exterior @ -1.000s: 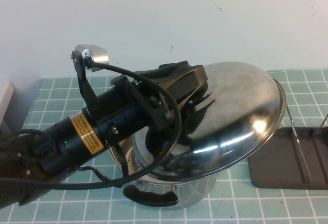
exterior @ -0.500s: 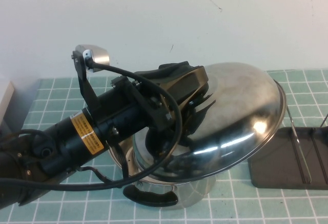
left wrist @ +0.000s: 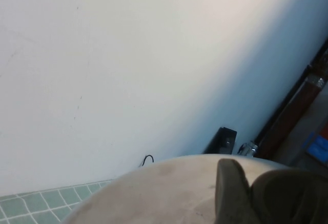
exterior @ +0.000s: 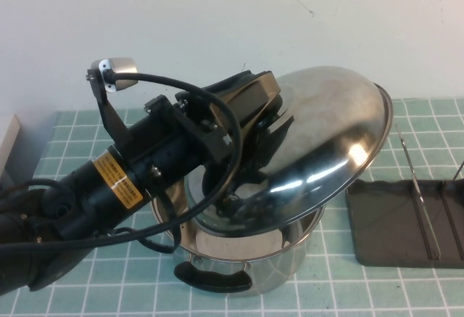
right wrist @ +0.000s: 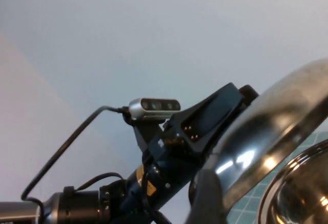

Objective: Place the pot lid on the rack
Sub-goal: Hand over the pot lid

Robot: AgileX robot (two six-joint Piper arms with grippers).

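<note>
I see left pincer (exterior: 264,139) clamped at centre of large domed shiny stainless-steel pot lid (exterior: 333,143); lid tilted steeply, held above open steel pot (exterior: 254,248) with black handle, clear of rim. Dark grey rectangular plastic rack (exterior: 395,223) with thin wire dividers sits on green tiled surface (exterior: 65,150), to right of pot, apart from lid. Right pincer only partly visible in my views; its state unknown

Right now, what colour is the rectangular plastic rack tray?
Dark grey, with thin metal wire dividers; the rectangular plastic rack tray shows best in the high view.
</note>
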